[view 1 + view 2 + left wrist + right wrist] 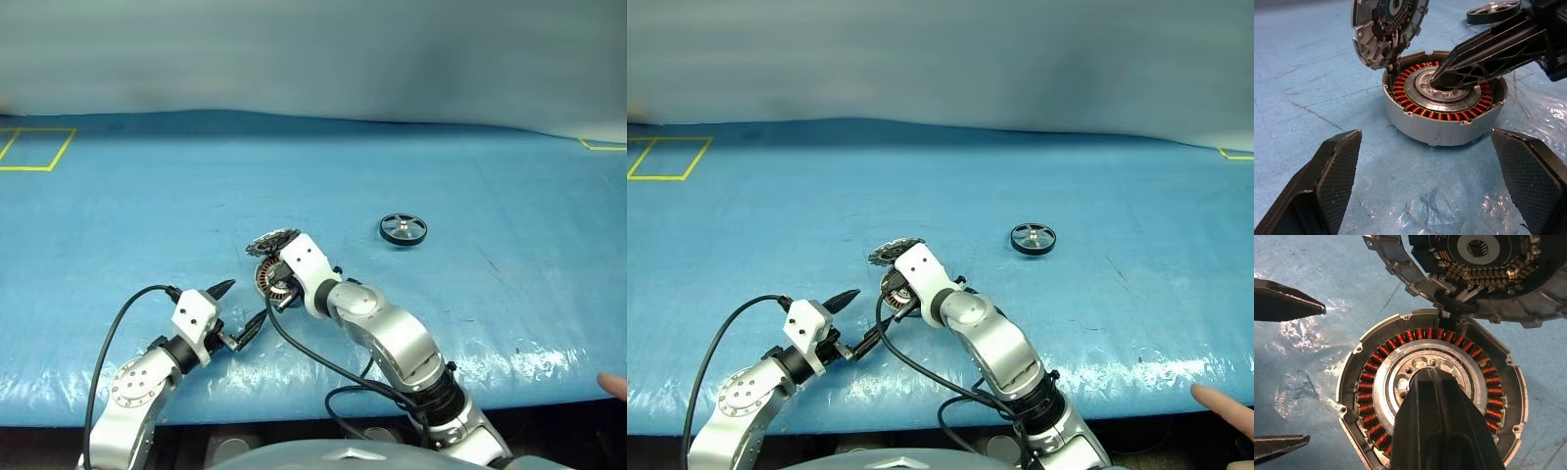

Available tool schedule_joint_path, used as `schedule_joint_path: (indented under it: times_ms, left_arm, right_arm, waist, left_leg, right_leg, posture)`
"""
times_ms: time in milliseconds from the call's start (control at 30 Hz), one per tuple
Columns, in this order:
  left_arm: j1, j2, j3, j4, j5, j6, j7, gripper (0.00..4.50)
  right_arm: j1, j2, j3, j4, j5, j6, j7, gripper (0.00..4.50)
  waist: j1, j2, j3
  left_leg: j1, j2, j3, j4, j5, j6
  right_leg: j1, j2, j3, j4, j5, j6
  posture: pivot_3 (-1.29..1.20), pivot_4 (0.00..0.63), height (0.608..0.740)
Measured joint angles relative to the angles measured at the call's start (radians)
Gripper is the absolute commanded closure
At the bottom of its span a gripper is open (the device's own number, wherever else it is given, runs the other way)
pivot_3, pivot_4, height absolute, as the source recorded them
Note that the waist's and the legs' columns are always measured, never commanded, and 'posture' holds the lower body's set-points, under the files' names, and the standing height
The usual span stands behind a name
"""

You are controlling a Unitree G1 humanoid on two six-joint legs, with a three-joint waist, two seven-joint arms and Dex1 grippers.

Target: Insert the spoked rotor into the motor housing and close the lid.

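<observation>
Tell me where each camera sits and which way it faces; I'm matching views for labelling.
Left and right eye views: head-mounted, facing forward and down over the blue-covered table; both arms show.
Left wrist view: along the open left gripper, facing the round silver motor housing with copper windings.
Right wrist view: along the shut right gripper, looking down into the housing, tips on its silver centre.
Shared: both wrist views show the housing and the raised toothed silver-grey lid.

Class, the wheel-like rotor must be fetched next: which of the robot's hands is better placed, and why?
Probably the right hand: the spoked rotor lies on its side. It is shut, tips resting in the motor housing, so it must lift out first. The open left hand is farther off.
</observation>
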Motion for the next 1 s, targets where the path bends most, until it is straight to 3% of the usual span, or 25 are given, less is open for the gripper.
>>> schedule_joint_path:
  times_ms: [567,867,1000]
  left_arm:
    - [0.002,-0.005,-0.005,0.000,0.000,0.000,0.005,0.00]
    - [0.001,-0.008,-0.010,0.007,0.000,-0.002,0.005,0.00]
    - [-0.001,-0.007,-0.011,0.011,0.000,-0.002,0.000,0.00]
  right_arm:
    - [-0.008,-0.022,-0.006,-0.027,0.030,0.029,0.013,4.49]
    - [-0.015,-0.141,-0.108,-0.181,0.093,0.086,0.085,4.49]
    - [-0.003,-0.179,-0.195,-0.235,0.106,0.132,0.081,3.61]
  waist:
    - [0.001,0.000,0.000]
    - [0.003,0.001,0.001]
    - [0.005,0.001,0.001]
  left_leg:
    - [-0.001,0.000,0.000,0.000,0.000,0.000]
    - [-0.001,0.000,0.000,0.000,0.000,0.000]
    - [-0.002,0.000,0.000,0.000,0.000,0.000]
  right_leg:
    - [-0.001,0.000,0.000,0.000,0.000,0.000]
    - [-0.001,0.000,0.000,0.000,0.000,0.000]
    - [-0.001,0.000,0.000,-0.001,0.000,0.000]
  posture:
    - [0.00,0.150,0.740]
    - [0.00,0.150,0.740]
    - [0.00,0.150,0.740]
